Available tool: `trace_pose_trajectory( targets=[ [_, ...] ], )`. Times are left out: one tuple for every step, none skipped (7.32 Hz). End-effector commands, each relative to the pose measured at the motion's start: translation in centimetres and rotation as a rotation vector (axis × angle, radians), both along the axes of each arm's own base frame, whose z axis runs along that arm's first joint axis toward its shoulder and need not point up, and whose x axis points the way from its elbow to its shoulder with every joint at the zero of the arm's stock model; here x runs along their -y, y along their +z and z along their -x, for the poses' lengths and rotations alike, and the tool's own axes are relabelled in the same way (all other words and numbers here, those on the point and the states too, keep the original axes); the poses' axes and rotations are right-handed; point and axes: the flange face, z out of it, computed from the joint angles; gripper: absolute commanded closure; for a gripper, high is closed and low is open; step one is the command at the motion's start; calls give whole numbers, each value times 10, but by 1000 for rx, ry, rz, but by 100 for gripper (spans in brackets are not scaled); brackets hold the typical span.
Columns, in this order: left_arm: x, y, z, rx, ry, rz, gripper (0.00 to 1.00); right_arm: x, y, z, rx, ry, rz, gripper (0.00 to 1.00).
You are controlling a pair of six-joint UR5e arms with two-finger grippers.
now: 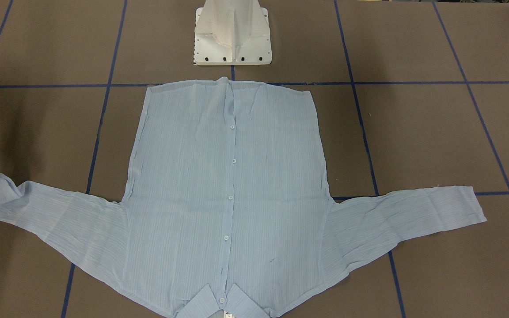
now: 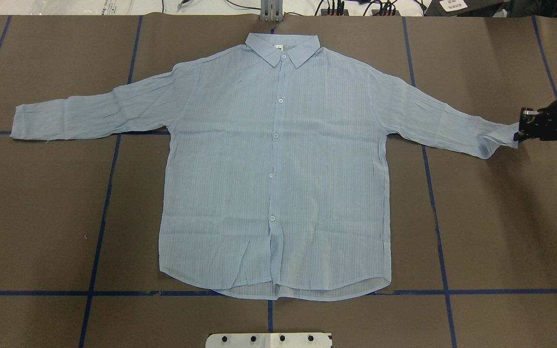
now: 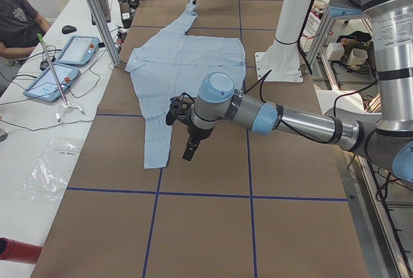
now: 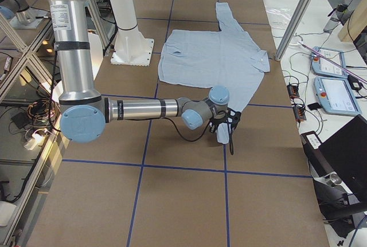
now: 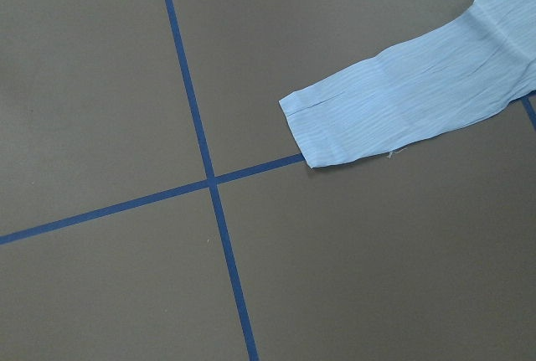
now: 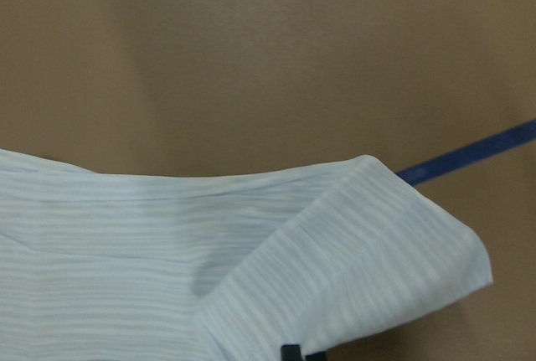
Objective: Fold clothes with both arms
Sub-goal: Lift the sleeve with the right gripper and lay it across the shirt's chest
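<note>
Right gripper [image 2: 519, 133]: at the right edge of the overhead view, jaws closed on the cuff at the end of one sleeve of the shirt [image 2: 278, 159].
Held cuff [image 6: 394, 252]: doubled over on itself and raised slightly off the table; one black fingertip [image 6: 291, 351] just visible beneath it at the bottom edge of the right wrist view.
Left gripper [image 3: 188, 154]: seen only in the left side view, hanging above the table just beside the other sleeve's end, apart from the cloth; the jaws are open.
Free cuff [image 5: 335, 131]: flat on the table, right of centre in the left wrist view, its lower corner lying on a blue tape line [image 5: 126, 204].
Shirt: spread flat, buttoned, front up, in the middle of the table [image 2: 41, 217]; collar [image 2: 282, 48] at the top of the overhead view, hem at the bottom, sleeves stretched out to both sides.
Pedestal base [image 1: 232, 39]: white, top centre of the front-facing view, just beyond the hem and not touching the cloth.
Side desk [image 3: 39, 129]: along the left of the left side view, with a seated person [image 3: 16, 17] at upper left, two tablet-like panels [image 3: 77, 49] and a clear plastic bag [image 3: 48, 168].
</note>
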Motion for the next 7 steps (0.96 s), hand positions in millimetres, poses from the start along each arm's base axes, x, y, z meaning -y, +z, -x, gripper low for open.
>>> trace_pose_trajectory(
  targets=[
    [0,0,0,0,1,-3,0,55,-120,79,42,-18,-11,100],
    [0,-1,0,-1,2,-3,0,76,-183,112,37,-25,10,100],
    [0,-1,0,-3,1,-4,0,89,-234,145,39,-21,24,100],
    [0,-2,0,-5,2,-7,0,101,-274,188,48,8,52,100],
    [0,-3,-1,-9,4,-10,0,117,-318,235,37,40,57,100],
    [-1,-6,-1,-10,4,-17,0,117,-363,283,48,25,68,100],
    [-1,-10,-1,-10,4,-23,0,105,-399,322,46,20,51,100]
  ],
)
